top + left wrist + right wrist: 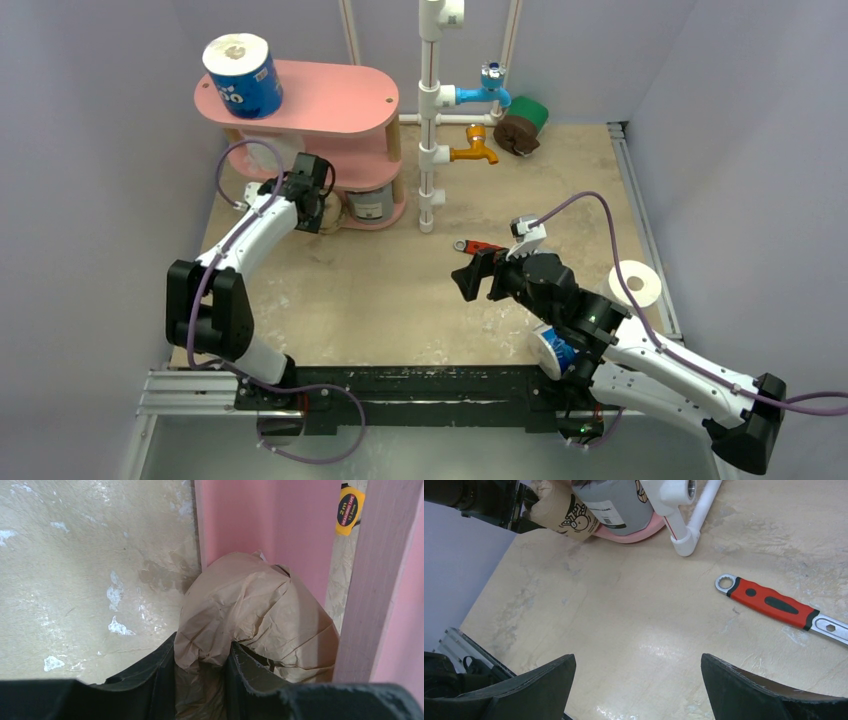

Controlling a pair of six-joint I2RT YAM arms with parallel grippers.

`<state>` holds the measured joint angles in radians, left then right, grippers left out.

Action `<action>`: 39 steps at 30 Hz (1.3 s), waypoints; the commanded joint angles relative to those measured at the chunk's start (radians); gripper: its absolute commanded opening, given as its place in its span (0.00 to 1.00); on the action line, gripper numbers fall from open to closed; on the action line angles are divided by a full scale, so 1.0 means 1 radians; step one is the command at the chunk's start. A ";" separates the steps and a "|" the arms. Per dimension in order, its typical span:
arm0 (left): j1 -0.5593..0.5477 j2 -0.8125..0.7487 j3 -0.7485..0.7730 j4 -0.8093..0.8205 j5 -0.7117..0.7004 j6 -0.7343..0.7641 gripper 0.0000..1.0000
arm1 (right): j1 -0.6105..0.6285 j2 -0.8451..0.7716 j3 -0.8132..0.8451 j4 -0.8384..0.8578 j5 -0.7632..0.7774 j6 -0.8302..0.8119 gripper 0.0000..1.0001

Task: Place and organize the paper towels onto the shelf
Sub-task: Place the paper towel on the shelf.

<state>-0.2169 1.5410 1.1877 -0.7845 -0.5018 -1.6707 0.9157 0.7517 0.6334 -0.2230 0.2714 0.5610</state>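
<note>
Currently: tabletop point(400, 290) is beige and mottled with white scuffs; pale lilac walls point(90, 150) close it on three sides. Left gripper point(202, 647) is clamped on the brown-wrapped roll point(255, 605) at the bottom tier of the pink shelf point(330, 100), just beside the grey roll point(371, 203). Blue roll point(243, 75) stands on the top tier. Right gripper point(639, 667) is spread wide, holding nothing, over the table near the wrench point(771, 601).
</note>
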 commanded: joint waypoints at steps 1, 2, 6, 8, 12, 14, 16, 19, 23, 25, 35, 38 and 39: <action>0.006 0.004 0.036 0.054 0.004 0.023 0.32 | -0.002 -0.003 -0.002 0.031 0.020 0.007 0.99; 0.006 0.003 0.033 0.056 0.006 0.026 0.34 | -0.003 -0.002 -0.002 0.031 0.021 0.008 0.99; 0.006 -0.006 0.018 0.074 0.008 0.035 0.40 | -0.003 0.002 -0.002 0.033 0.020 0.007 0.99; 0.005 -0.012 0.011 0.082 0.009 0.040 0.43 | -0.002 0.004 -0.002 0.033 0.020 0.006 0.99; 0.006 -0.022 0.006 0.085 0.013 0.044 0.47 | -0.003 0.002 -0.001 0.033 0.021 0.007 0.99; 0.006 -0.030 0.002 0.085 0.013 0.045 0.47 | -0.003 0.002 -0.001 0.032 0.020 0.007 0.99; 0.006 -0.039 -0.002 0.086 0.013 0.046 0.48 | -0.002 0.002 -0.001 0.032 0.021 0.007 0.99; 0.007 -0.055 -0.007 0.087 0.014 0.057 0.48 | -0.002 0.002 -0.001 0.033 0.020 0.007 0.99; 0.007 -0.077 -0.027 0.097 0.012 0.069 0.49 | -0.003 0.004 -0.002 0.033 0.015 0.006 0.99; 0.007 -0.089 -0.039 0.107 0.016 0.074 0.49 | -0.003 0.003 -0.002 0.033 0.014 0.007 0.99; 0.007 -0.129 -0.087 0.180 0.052 0.136 0.51 | -0.003 0.000 -0.006 0.034 0.014 0.006 0.99; 0.006 -0.129 -0.094 0.214 0.061 0.166 0.51 | -0.003 0.003 -0.009 0.037 0.013 0.006 0.99; 0.007 -0.127 -0.094 0.221 0.065 0.172 0.51 | -0.003 0.004 -0.009 0.037 0.014 0.006 0.99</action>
<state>-0.2165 1.4448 1.1023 -0.6357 -0.4507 -1.5570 0.9157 0.7532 0.6319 -0.2218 0.2714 0.5610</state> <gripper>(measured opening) 0.510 0.987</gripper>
